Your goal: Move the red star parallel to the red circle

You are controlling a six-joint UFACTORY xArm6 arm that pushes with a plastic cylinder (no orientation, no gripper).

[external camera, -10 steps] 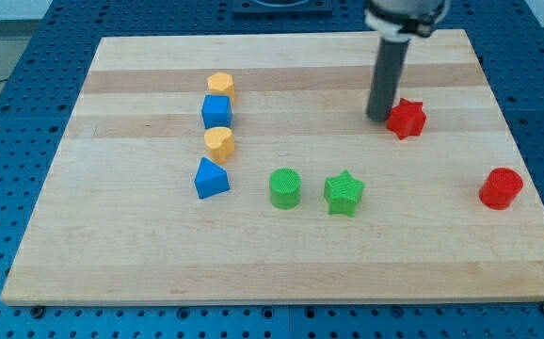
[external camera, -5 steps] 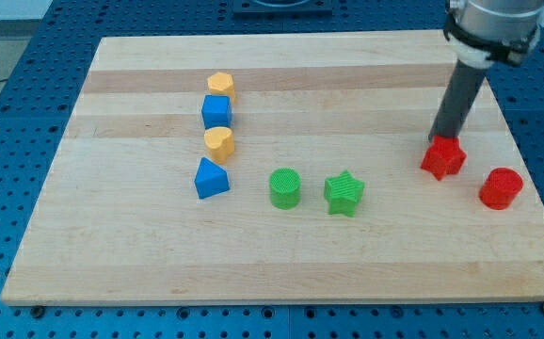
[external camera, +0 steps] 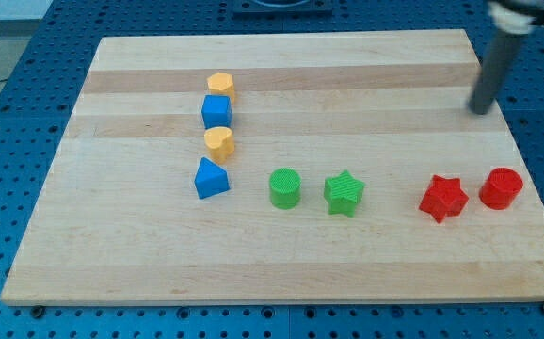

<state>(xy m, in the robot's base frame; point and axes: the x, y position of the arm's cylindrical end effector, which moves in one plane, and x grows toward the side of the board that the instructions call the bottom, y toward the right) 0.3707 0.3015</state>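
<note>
Two red blocks sit nearest us at the view's right: the red star [external camera: 442, 198] just beside the red circle [external camera: 501, 188], on its left, apart, roughly level in one row. We judge the alignment nearly made. Farther up the board [external camera: 140, 254], our tip [external camera: 480, 111] stands well apart from both, above and between them, so the star lies down and leftward from it. We carry no claw; nothing is gripped.

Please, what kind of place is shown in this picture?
Probably a robotics lab bench. A wooden board lies on a blue perforated table, small coloured blocks such as a red star sit on it, and my tip hangs above.
</note>
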